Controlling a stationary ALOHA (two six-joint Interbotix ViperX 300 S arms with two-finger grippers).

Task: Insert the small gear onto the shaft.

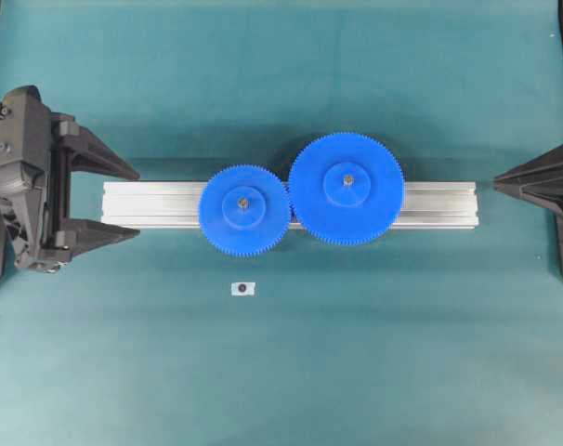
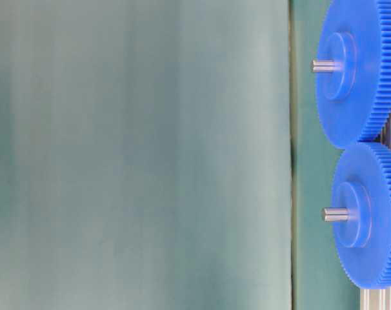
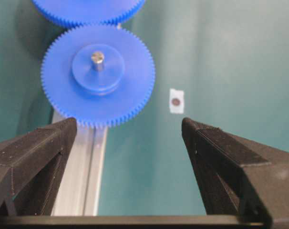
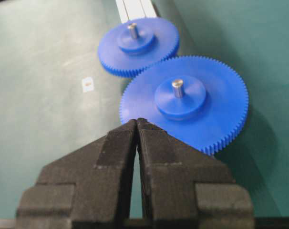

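1. At the far left of the overhead view the left hand (image 1: 128, 202) sits released, its two black fingers spread wide and pointing along the counter (image 1: 281, 372) toward the rail; nothing is between them. Its arm is cut off by the picture's edge.
2. The aluminium rail (image 1: 151, 204) lies lengthwise left to right across the green counter. Its middle stretch is hidden beneath the two gears, so only the ends show.
3. The small gear (image 1: 244, 210) lies flat on the rail, left of centre, hub upward, already seated on the shaft (image 1: 243, 201). The shaft stands upright through the hub's centre hole, its long axis straight up from the counter; in the left wrist view its grey tip pokes above the hub (image 3: 98, 71). Whatever base the shaft has is hidden under the gear.
4. Just below the small gear, apart from it on the bare cloth, lies a small white tag (image 1: 243, 289) with a dark dot.
5. The larger gear (image 1: 346, 189) sits immediately right, its teeth meeting the small gear's, on its own pin (image 1: 348, 179).
6. At the right edge the right hand (image 1: 498, 179) is clenched, fingers pressed together to a point, gripping nothing and well clear of the rail's end; most of it is cut off.
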